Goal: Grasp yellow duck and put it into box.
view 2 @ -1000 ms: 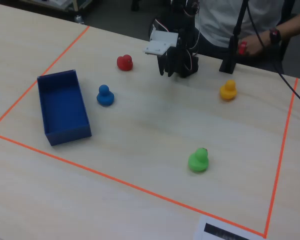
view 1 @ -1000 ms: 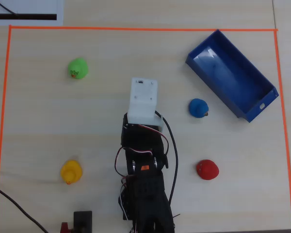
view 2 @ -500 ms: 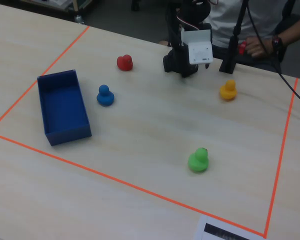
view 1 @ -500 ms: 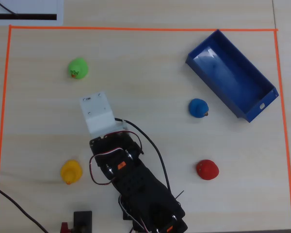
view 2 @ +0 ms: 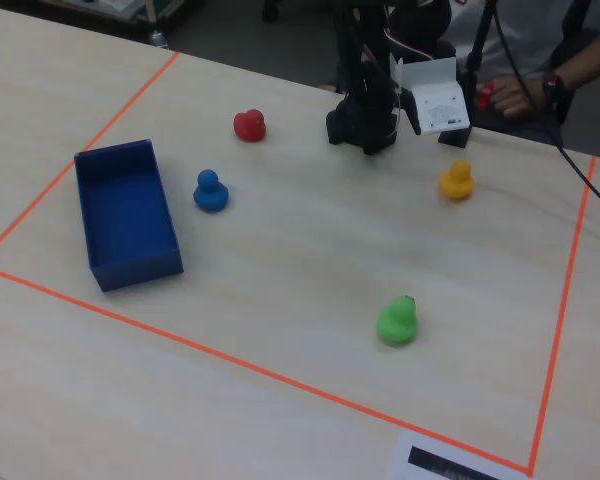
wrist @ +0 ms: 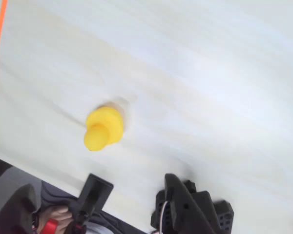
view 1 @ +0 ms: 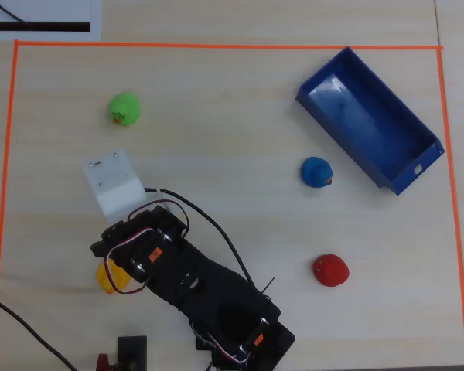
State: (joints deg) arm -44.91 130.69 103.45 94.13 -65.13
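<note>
The yellow duck (wrist: pixel 103 129) stands upright on the table, in the middle left of the wrist view. In the overhead view the arm half hides the yellow duck (view 1: pixel 106 278) at the lower left. In the fixed view the yellow duck (view 2: pixel 456 180) stands free. My gripper (view 1: pixel 112 184), with white parts, hangs above the table a little beyond the duck. It also shows in the fixed view (view 2: pixel 435 102), above and left of the duck. It holds nothing that I can see, and its jaws do not show clearly. The blue box (view 1: pixel 417 151) lies empty at the far right; it also shows in the fixed view (view 2: pixel 130 262).
A green duck (view 1: pixel 124 108), a blue duck (view 1: pixel 316 171) next to the box and a red duck (view 1: pixel 329 270) stand on the table. Orange tape (view 1: pixel 216 45) frames the work area. A person's hand (view 2: pixel 500 95) rests behind the arm's base (view 1: pixel 240 325).
</note>
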